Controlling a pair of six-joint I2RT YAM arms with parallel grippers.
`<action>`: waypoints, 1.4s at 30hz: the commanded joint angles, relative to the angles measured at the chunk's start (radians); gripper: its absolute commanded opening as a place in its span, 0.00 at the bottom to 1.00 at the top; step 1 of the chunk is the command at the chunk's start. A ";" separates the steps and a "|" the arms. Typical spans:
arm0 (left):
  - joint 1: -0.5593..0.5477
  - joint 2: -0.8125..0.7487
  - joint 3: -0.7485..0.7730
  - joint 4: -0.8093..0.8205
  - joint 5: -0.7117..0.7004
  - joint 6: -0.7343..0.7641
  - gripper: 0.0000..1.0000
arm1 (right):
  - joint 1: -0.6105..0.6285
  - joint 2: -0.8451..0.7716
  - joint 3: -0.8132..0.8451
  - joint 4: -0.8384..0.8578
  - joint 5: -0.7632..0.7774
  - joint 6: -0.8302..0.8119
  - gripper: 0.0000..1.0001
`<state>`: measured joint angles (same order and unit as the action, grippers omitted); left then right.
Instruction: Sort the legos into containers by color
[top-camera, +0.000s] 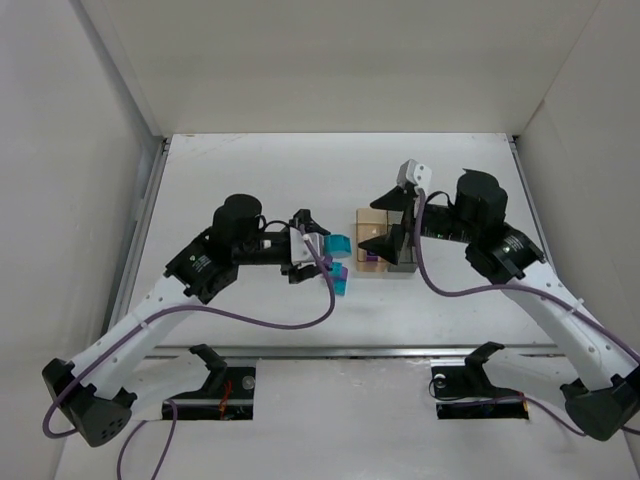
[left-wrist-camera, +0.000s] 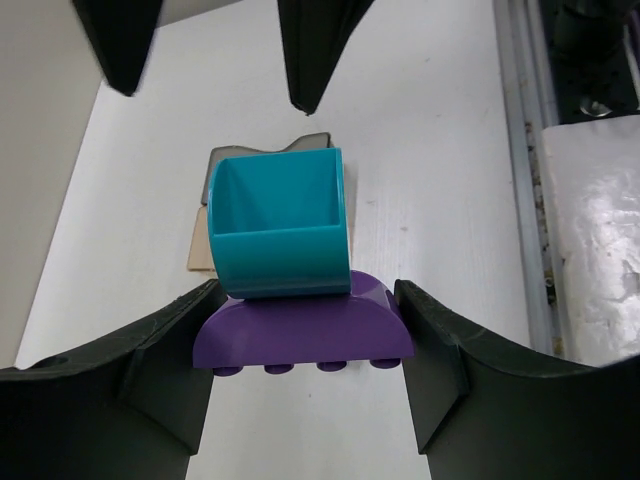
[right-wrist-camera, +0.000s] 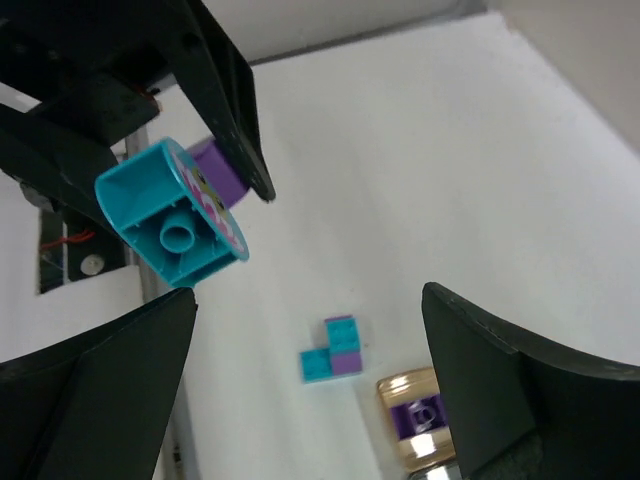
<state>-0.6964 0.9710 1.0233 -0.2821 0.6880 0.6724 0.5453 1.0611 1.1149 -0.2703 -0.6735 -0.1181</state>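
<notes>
Firmly clamped: a two-colour pair in the left gripper (left-wrist-camera: 306, 300)

It pinches a purple half-round brick (left-wrist-camera: 300, 340) by its ends, and a teal brick (left-wrist-camera: 280, 235) is stuck on top of that. The right gripper (right-wrist-camera: 310, 300) hangs with its jaws spread wide, holding nothing, over the amber container (right-wrist-camera: 398, 386), where one purple piece (right-wrist-camera: 418, 415) lies. The grey container (left-wrist-camera: 312, 140) sits against the amber one. A small joined cluster (right-wrist-camera: 333, 350) of teal and purple bricks lies on the table (right-wrist-camera: 450, 150) just beside the amber container.

No legible text, label, brand, number or sign anywhere.
</notes>
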 joint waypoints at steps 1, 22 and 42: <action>0.000 0.027 0.044 -0.028 0.137 0.004 0.00 | 0.022 -0.001 -0.009 0.089 -0.058 -0.195 0.99; 0.009 0.127 0.107 -0.046 0.076 0.036 0.00 | 0.077 -0.056 0.025 -0.121 0.017 -0.368 0.90; 0.009 0.147 0.150 -0.017 0.087 0.026 0.00 | 0.087 0.102 0.095 0.079 -0.129 -0.247 0.86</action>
<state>-0.6861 1.1320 1.1320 -0.3305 0.7410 0.6991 0.6224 1.1522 1.1439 -0.2790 -0.7437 -0.3874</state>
